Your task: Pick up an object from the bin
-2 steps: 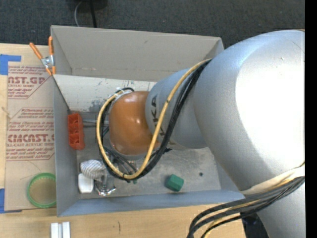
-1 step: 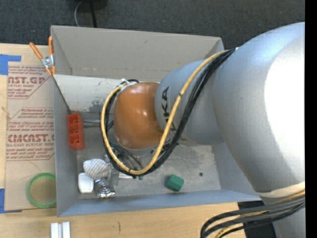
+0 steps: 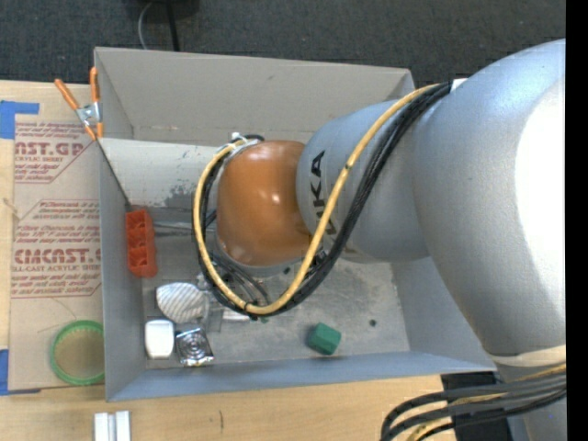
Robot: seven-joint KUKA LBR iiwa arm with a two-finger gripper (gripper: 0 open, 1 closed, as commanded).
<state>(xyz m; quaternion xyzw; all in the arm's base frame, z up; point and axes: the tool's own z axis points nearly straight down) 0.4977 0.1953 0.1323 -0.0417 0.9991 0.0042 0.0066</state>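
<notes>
I count five things in the bin point(image 3: 276, 90): one orange brick point(image 3: 140, 242), one pale shell point(image 3: 180, 299), one white block point(image 3: 159, 339), one foil wad point(image 3: 194, 345) and one green cube point(image 3: 322, 339). My pincer point(image 3: 218, 309) sits under the orange cover point(image 3: 262, 200), just beside the shell. How far open it is I cannot tell.

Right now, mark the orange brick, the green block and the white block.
orange brick point(image 3: 140, 242), camera view, its top face.
green block point(image 3: 322, 339), camera view, top face.
white block point(image 3: 159, 339), camera view, top face.
</notes>
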